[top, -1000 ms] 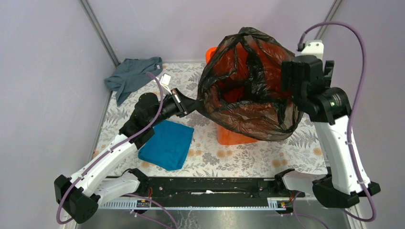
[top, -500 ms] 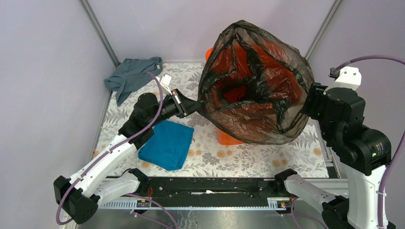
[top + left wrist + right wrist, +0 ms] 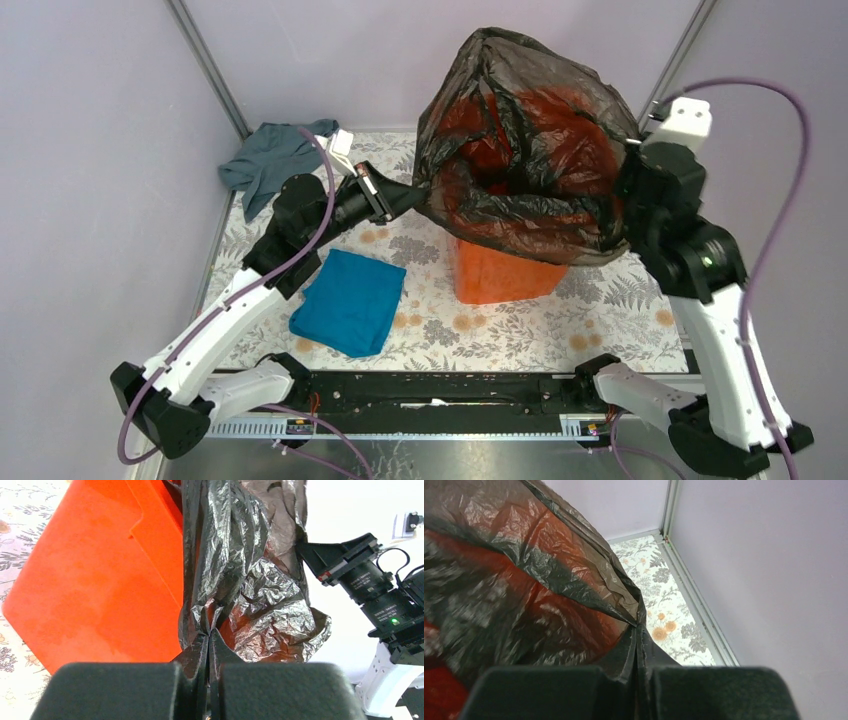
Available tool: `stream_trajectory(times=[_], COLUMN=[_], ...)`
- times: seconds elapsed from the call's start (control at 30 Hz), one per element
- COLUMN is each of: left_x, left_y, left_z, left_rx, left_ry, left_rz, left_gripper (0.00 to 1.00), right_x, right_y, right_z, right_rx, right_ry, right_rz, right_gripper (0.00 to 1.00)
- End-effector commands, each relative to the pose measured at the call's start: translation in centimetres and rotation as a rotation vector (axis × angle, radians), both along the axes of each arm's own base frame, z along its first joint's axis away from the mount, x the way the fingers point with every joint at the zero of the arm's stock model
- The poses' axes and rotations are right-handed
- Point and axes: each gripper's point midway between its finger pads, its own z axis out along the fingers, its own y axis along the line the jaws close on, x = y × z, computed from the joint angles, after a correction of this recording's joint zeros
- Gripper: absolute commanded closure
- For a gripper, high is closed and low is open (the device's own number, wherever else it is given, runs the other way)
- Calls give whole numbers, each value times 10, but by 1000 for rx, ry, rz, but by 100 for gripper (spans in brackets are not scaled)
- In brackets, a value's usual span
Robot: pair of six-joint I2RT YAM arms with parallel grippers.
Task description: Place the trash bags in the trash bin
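Cloth in blue (image 3: 350,300) is lying folded on the floral worktop (image 3: 500,335) nearest my arm bases, taking no part in the job. Beyond it the trash bin (image 3: 505,275) is standing on the worktop, its orange front wall showing below the trash bag (image 3: 530,150). More orange is glowing through the dark film above. I cannot tell whether the bin's rim is sitting inside the bag or merely behind it.

My left tool (image 3: 403,197) is pinching the bag's left edge, its jaws closed tight on a gathered fold, as the left wrist view is showing. My right tool (image 3: 628,190) is now doing the same on the right edge. A second ago it was standing wide open at the plastic. Since then I have been moving it out and back and clamping it, and the right wrist view is showing film nipped between shut jaws.

With both edges gripped, the bag is hanging stretched between the two tools above the bin. It is riding higher than before, so more of the bin's front is showing. I am reading this as the shift from a one-sided hold to a two-sided one, giving me control of the bag's spread. The bag is not yet sitting down in the bin, so the placing is looking unfinished.

Farthest away, a grey cloth (image 3: 275,155) is lying crumpled near the back left corner.
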Motion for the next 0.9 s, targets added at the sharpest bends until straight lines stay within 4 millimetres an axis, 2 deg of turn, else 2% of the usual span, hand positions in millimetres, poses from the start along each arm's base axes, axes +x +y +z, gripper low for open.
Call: stream_trajectory(times=[0.0, 0.1, 0.27, 0.4, 0.47, 0.6, 0.67, 0.77, 0.8, 0.87], left_x=[16, 18, 24, 17, 13, 9, 9, 8, 8, 6], left_y=[-3, -4, 3, -4, -8, -13, -15, -18, -18, -18], left_z=[7, 5, -10, -31, -33, -45, -51, -55, -55, -51], left_rx=[9, 0, 43, 38, 13, -12, -23, -23, -25, -29], left_ry=[-6, 1, 13, 63, 70, 97, 113, 129, 128, 121], left_rz=[38, 38, 90, 34, 3, -17, -25, -43, -44, -48], left_gripper=[100, 100, 100, 100, 100, 100, 100, 100, 100, 100], right_x=[27, 37, 45, 31, 23, 11, 14, 24, 26, 14], right_y=[-9, -10, -31, -29, -31, -50, -43, -34, -30, -26], right_z=[17, 16, -20, -25, -27, -38, -36, -48, -51, -35], right_rx=[-29, -17, -12, 68, 81, 71, 107, 105, 106, 164], right_ry=[-106, -121, -67, -91, -90, -97, -137, -142, -108, -68], right_rz=[-110, -134, -191, -138, -147, -268, -229, -173, -157, -145], right_gripper=[99, 95, 93, 87, 83, 83, 81, 65, 63, 63])
